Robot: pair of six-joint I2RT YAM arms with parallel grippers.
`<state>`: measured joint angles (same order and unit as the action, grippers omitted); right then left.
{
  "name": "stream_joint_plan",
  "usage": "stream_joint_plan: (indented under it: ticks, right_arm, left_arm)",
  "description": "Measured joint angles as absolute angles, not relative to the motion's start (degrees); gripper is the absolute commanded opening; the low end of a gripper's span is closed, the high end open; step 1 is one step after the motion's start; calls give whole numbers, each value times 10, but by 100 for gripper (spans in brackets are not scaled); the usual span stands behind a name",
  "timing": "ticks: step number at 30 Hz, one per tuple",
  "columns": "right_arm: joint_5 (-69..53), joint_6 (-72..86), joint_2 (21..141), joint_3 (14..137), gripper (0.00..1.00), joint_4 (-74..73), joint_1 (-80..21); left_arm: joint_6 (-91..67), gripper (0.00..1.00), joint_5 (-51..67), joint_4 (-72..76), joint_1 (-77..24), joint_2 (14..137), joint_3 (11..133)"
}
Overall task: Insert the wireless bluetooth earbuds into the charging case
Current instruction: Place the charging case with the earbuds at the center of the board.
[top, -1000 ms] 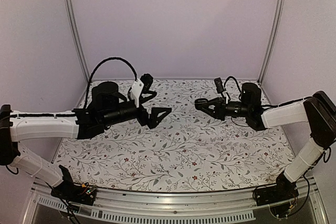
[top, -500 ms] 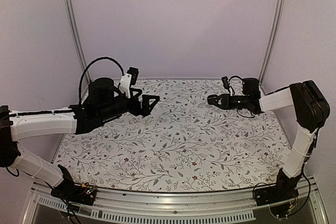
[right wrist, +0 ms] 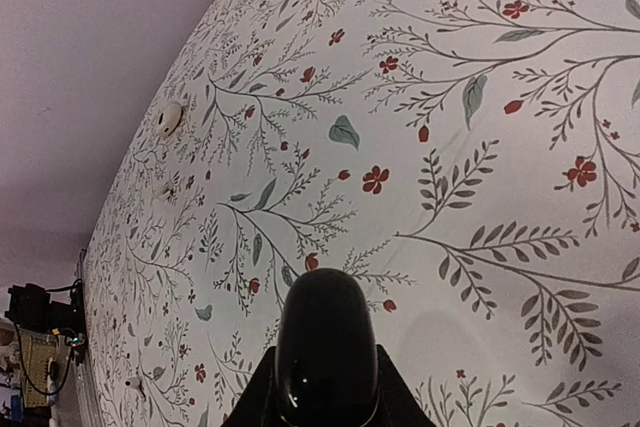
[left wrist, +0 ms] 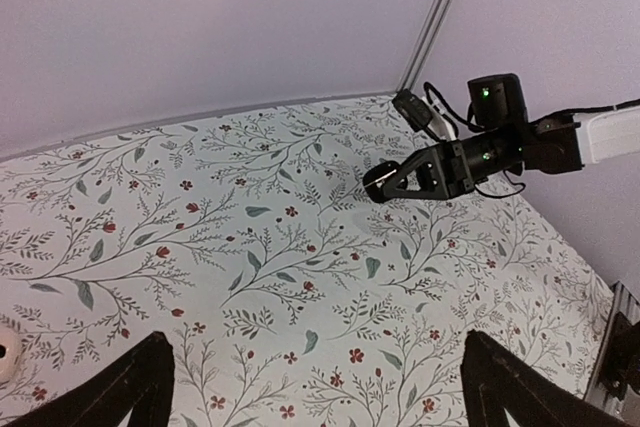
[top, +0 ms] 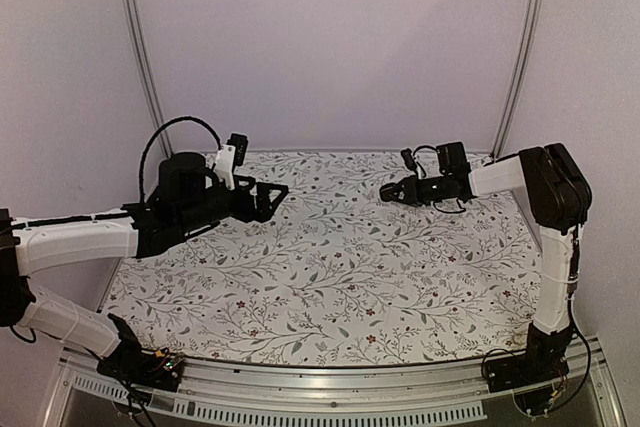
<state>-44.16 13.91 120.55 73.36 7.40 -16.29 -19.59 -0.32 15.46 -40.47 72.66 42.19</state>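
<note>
The right end effector is clamped on the charging case, above the table a little right of its middle; light, rigid and glossy, the case likely slips unless pinched across its flanks, while the left end effector hangs spread and empty.

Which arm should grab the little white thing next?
Left: the left tool is open and empty, with the little white thing beside it; the right tool holds the black charging case.
</note>
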Motion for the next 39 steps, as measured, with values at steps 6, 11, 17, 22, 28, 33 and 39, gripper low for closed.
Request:
stream_joint_plan:
  ticks: [6,11,17,22,28,33,39]
  right_arm:
    - [-433,128,1251,790,12,34,-198]
    - [-419,124,1279,820,17,0,-205]
    - [-395,108,1298,840,40,-39,-203]
    - [-374,87,1300,859,60,-55,-203]
    - [-333,65,1287,862,90,-69,-197]
    - [-275,54,1233,820,99,-87,-168]
    - [-158,21,1103,757,99,-88,-150]
  left_arm:
    - [-198,100,10,154,-398,726,422]
    - [-195,100,11,151,-396,723,421]
    - [-192,100,17,152,-393,704,407]
    - [-191,100,16,152,-390,701,400]
    - [-199,100,23,151,-364,690,397]
    - [-216,100,38,123,-307,703,414]
    - [-246,100,45,48,-223,761,461]
